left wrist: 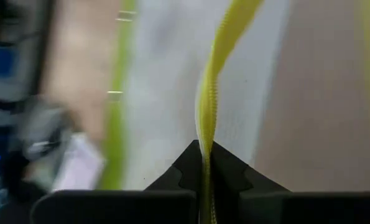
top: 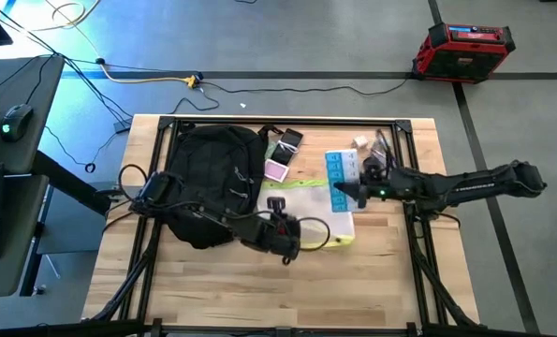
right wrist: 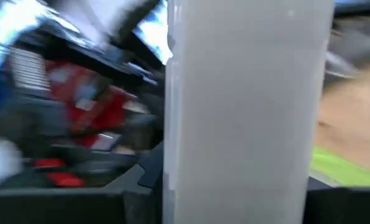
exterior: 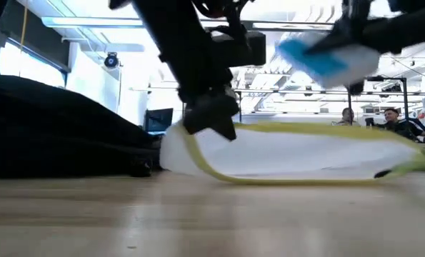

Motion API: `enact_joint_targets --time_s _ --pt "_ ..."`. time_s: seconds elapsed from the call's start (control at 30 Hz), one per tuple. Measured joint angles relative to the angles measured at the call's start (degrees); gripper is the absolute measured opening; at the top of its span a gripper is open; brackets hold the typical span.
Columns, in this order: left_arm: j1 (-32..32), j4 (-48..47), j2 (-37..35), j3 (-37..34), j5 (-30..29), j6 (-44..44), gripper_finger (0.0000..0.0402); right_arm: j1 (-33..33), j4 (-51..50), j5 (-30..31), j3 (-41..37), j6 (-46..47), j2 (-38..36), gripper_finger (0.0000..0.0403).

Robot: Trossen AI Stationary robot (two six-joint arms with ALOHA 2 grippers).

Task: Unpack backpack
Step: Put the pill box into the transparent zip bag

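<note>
Unpacking looking well along. Backpack [top: 212, 183] lying flat at worktop [top: 212, 290] left side. Several items already sitting out beside it: pouch [top: 311, 211], pink card [top: 275, 171], phone [top: 288, 140]. Left pincer [left wrist: 204, 163] pressing together on pouch's yellow edge. Right pincer [top: 351, 190] pinching blue-and-white box [top: 340, 171], holding it raised over pouch. Backpack contents hidden; remainder unclear.

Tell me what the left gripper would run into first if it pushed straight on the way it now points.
Likely the white mesh pouch itself: the left gripper is shut on its yellow edge, with the pouch stretching ahead; beyond that, depth is unclear.
</note>
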Motion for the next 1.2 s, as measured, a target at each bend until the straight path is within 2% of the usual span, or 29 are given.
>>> enact_joint_targets --time_s 0.07,0.2,0.37,0.53,0.67,0.8,1.0,1.2 --pt "0.9 1.4 0.0 0.0 -3.6 0.0 0.0 4.0 2.7 0.2 0.0 0.5 0.4 0.0118" --pt "2.0 3.0 -0.8 0.0 -4.5 0.6 0.0 13.8 3.5 5.4 0.0 6.2 4.3 0.0118" --pt "2.4 6.4 -3.0 0.0 -6.4 3.3 0.0 26.3 12.0 12.5 0.0 10.3 14.1 0.0118" --pt "2.9 9.1 -4.8 0.0 -6.5 4.6 0.0 33.8 15.5 19.1 2.8 15.1 24.0 0.0118" --pt "2.9 11.6 -5.3 0.0 -6.9 5.1 0.0 35.3 15.7 18.3 7.6 20.1 31.9 0.0118" --pt "2.6 11.7 -5.3 0.0 -7.5 5.1 0.0 34.4 14.3 12.9 11.2 24.4 38.2 0.0118" --pt "-0.2 11.8 -5.3 -0.1 -9.7 5.1 0.0 30.0 6.7 6.2 9.4 32.3 38.8 0.0118" --pt "-4.3 14.1 -5.3 -0.1 -13.5 8.0 0.0 23.9 7.4 -3.6 6.5 36.5 38.0 0.0118"
